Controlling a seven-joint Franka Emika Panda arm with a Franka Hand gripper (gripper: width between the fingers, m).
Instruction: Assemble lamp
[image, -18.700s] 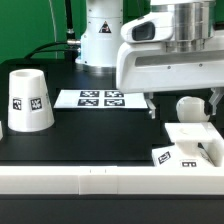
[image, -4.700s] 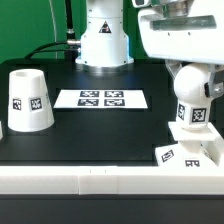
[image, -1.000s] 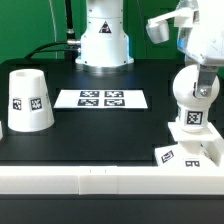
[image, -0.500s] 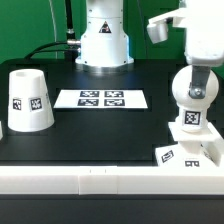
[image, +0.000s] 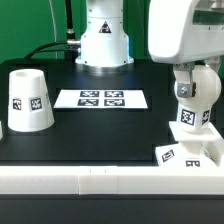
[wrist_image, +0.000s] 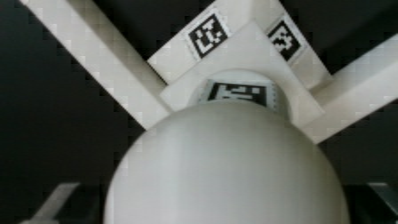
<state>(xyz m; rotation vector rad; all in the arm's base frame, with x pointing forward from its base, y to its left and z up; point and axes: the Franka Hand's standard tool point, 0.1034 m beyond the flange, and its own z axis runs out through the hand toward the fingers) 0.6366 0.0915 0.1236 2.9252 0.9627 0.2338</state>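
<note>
The round white bulb (image: 191, 108) stands upright on the low square base (image: 188, 152) at the exterior view's right, near the front edge. My gripper (image: 195, 86) comes down from above and is shut on the bulb's upper part, one finger on each side. In the wrist view the bulb (wrist_image: 221, 165) fills the middle, with the tagged base (wrist_image: 228, 45) beyond it and the gripper (wrist_image: 210, 208) around it. The tapered shade (image: 30, 100) stands alone at the exterior view's left.
The marker board (image: 100, 98) lies flat in the middle of the black table. The arm's white pedestal (image: 104, 35) stands at the back. A white rail (image: 80, 180) runs along the front edge.
The wrist has turned about the bulb: the hand's broad white body now faces the camera. Bulb and base stay in place.
</note>
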